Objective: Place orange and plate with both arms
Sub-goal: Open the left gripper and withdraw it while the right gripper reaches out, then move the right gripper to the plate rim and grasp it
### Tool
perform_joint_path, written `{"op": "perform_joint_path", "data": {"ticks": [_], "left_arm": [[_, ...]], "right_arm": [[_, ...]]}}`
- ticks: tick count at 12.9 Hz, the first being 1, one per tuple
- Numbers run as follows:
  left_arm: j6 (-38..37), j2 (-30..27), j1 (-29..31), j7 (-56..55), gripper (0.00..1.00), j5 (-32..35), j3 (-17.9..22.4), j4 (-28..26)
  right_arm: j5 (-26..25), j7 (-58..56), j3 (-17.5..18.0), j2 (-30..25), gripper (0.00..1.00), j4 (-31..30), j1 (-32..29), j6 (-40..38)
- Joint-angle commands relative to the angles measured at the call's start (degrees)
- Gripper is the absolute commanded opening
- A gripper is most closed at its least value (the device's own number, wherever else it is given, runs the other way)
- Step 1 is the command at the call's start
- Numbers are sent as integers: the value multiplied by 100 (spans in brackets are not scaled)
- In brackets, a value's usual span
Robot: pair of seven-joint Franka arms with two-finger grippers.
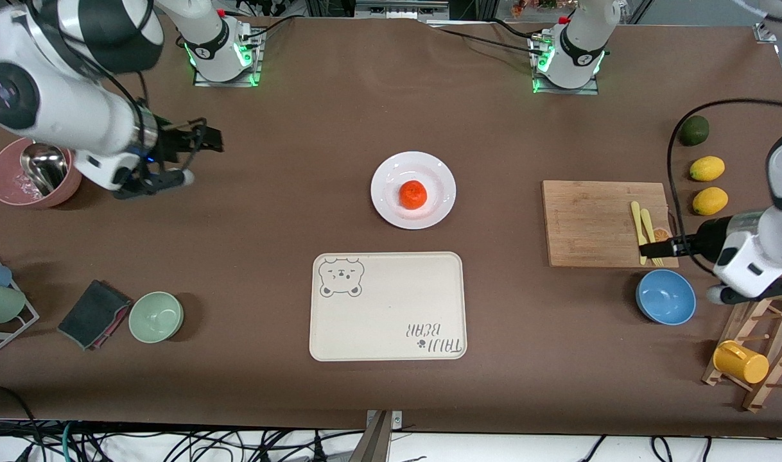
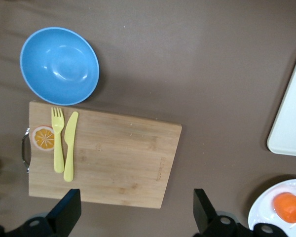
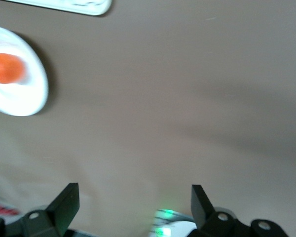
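Observation:
The orange (image 1: 413, 194) lies in the middle of the white plate (image 1: 391, 173), which stands at the table's centre, farther from the front camera than the cream tray. My right gripper (image 1: 208, 140) hangs open and holds nothing over bare table toward the right arm's end, well apart from the plate. My left gripper (image 1: 651, 250) is open over the cutting board's end by the yellow cutlery. In the left wrist view the orange (image 2: 289, 206) and plate (image 2: 261, 219) sit off to one side of the open left gripper (image 2: 136, 210). The right wrist view shows the orange (image 3: 5, 68), the plate (image 3: 32, 94) and the open right gripper (image 3: 133, 202).
A bear-print tray (image 1: 388, 307) lies nearer the camera than the plate. The cutting board (image 1: 596, 221) carries a fork and knife (image 1: 641, 231). A blue bowl (image 1: 665, 296), lemons (image 1: 707, 169) and a mug rack (image 1: 750, 346) crowd the left arm's end. A pink bowl (image 1: 6, 189), a green bowl (image 1: 156, 316) and a cloth (image 1: 92, 313) sit at the right arm's end.

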Motion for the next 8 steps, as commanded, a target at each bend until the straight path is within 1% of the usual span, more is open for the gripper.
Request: {"op": "perform_joint_path", "data": {"ticks": [1,2,3,4,5,6,7,8], "left_arm": [[-113,-362,23,91,100,113,-35,-207],[-113,-502,41,99,100,113,-27,-286],[-87,-547,84,99,100,113,-35,-295],[-43,-704,76,108,100,104,-9,-434],[62,-941,-55,108,100,104,148,-627],[263,-1265,-378,108,100,78,497,-942],[413,-1581,-581,117,100,52,753,-1294],[449,-1802,-670,239,100,60,799,-1489]], "right_arm": [[655,32,-37,539,100,-23,-28,308],[1188,32,-37,706,100,-128,-28,562],[1863,14,-37,925,100,-155,-37,661],[2427,6,-37,1049,100,-155,-2,809],[2746,5,-37,1189,100,-182,181,1072],[2906,-73,-37,1304,100,-295,235,1327],[3316,-143,59,1427,100,-400,253,1608],[3912,-292,269,1515,100,-489,279,1967]]}}
